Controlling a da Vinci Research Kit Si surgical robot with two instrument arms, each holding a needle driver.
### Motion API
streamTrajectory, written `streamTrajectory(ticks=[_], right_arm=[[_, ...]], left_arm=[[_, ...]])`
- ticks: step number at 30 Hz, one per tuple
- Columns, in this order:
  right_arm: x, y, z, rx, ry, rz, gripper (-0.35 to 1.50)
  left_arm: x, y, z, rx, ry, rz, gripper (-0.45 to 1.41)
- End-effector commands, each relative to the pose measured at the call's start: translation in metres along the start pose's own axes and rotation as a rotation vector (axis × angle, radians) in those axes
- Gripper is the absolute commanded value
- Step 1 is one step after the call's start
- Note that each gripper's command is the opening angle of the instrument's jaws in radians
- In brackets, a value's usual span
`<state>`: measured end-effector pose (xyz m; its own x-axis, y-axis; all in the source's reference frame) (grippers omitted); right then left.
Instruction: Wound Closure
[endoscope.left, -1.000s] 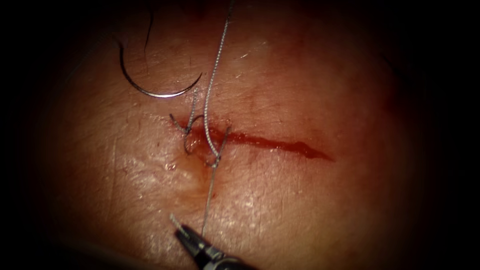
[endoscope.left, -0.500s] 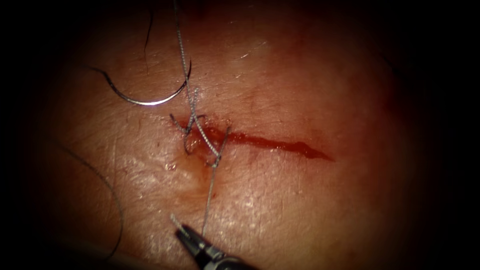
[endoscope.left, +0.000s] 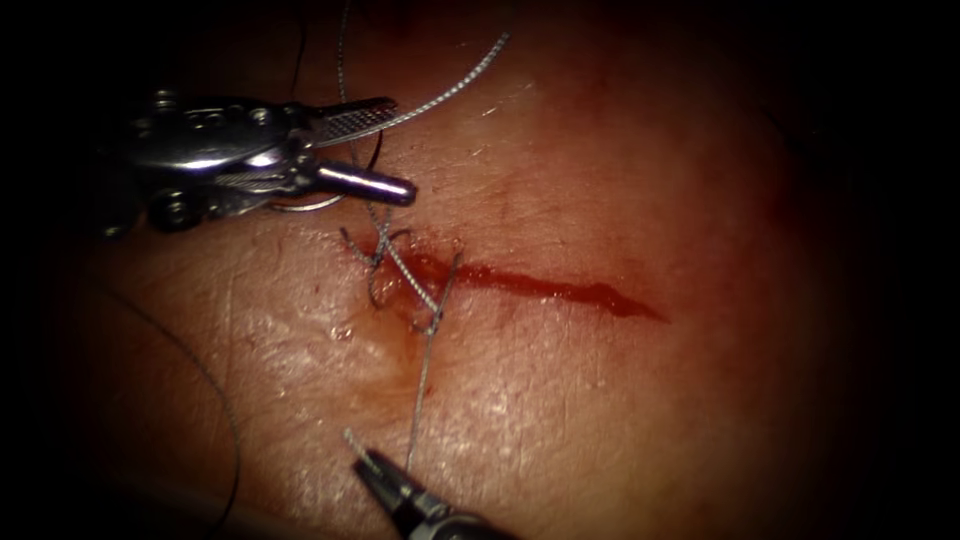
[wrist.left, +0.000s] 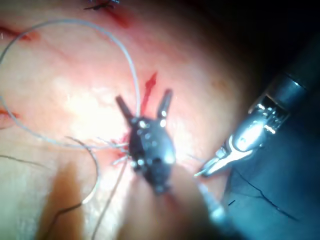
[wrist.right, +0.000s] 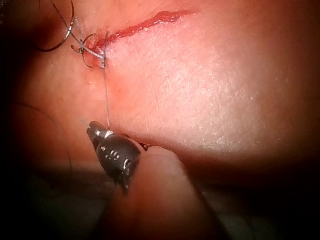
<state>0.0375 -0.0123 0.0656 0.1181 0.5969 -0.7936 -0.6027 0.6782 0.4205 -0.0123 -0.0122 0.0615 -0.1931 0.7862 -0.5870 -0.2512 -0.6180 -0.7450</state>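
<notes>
- Right tool (endoscope.left: 368, 468) is clenched on the thread (endoscope.left: 418, 390) below the cut (endoscope.left: 540, 285) — a hard tug could tear the stitch.
- Left tool (endoscope.left: 385, 150) is spread, grasping nothing; the needle (endoscope.left: 330, 203) lies free on the tissue (endoscope.left: 600, 400) under it — snag risk.

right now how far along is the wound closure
Done: one stitch crosses the cut's left end, its cut ends sticking up. In hand: the right tool, shut, holds the thread of a second stitch beside it; the left tool, jaws open and empty, has thread draped over one jaw. The needle lies free on the tissue. Left: the cut gapes red rightward.
</notes>
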Motion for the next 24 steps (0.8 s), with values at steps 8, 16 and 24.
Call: streamTrajectory(ticks=[8,16,24], right_arm=[[-0.0005,-0.0014,0.0008,0.005,0.001,0.004,-0.35],[-0.0009,-0.0014,0.0008,0.005,-0.004,0.001,-0.35],[-0.0009,-0.0015,0.0009,0.005,-0.004,0.001,-0.35]], left_arm=[[-0.0031,-0.0013,-0.0043,0.117,-0.009,-0.058,0.83],[0.0001,-0.0022,-0.0114,0.273,0.097,0.099,0.83],[0.0022,0.0025,-0.0154,0.496,0.269,0.536,0.81]])
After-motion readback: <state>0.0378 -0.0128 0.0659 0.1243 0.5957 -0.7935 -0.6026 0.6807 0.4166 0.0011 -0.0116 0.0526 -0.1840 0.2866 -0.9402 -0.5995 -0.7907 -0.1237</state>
